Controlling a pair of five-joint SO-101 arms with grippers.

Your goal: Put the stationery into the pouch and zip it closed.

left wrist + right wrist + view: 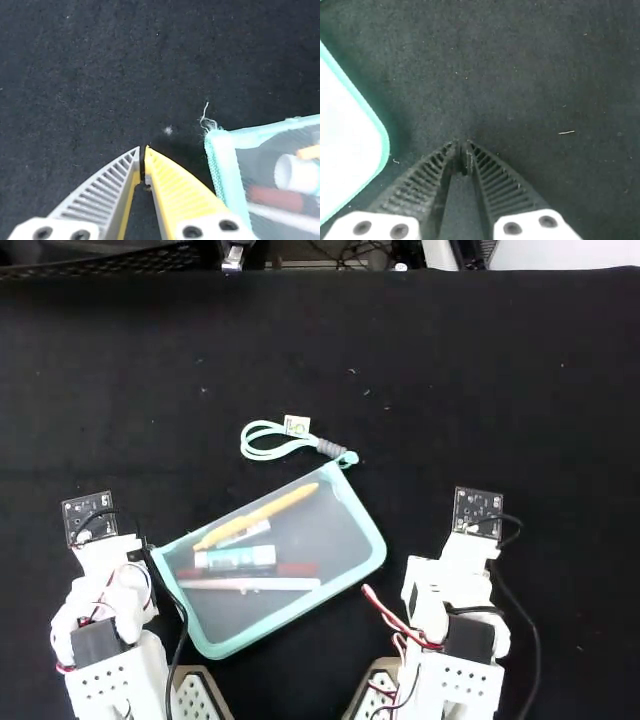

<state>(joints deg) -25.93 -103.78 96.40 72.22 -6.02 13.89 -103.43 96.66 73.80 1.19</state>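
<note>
Black cloth covered the worktop [500, 390] from edge to edge, and the translucent pouch with mint-green edging [350, 530] lay slantwise in the middle of the high view, between the two arms. Through its side I could see a yellow pencil [262, 515], a white tube with a teal label [235, 558], a red pen [295, 569] and a white pen [250, 584], all inside. A mint-green cord loop [270, 440] with a small square tag [296, 425] trailed from the pouch's upper corner towards the left of the frame.

The left claw [143, 150], one finger grey and one yellow, had its tips pressed together on nothing, just beside the pouch's upper-left corner. The right claw [460, 146], both fingers black, was likewise closed and empty, near the pouch's lower-right edge but apart from it.

To my eye the filling was done and only the zip was in question; I could not tell whether it was fully drawn. If it was not, the next move would call for one claw to pin the pouch down while the other opened, took the cord and pulled along the edge.
</note>
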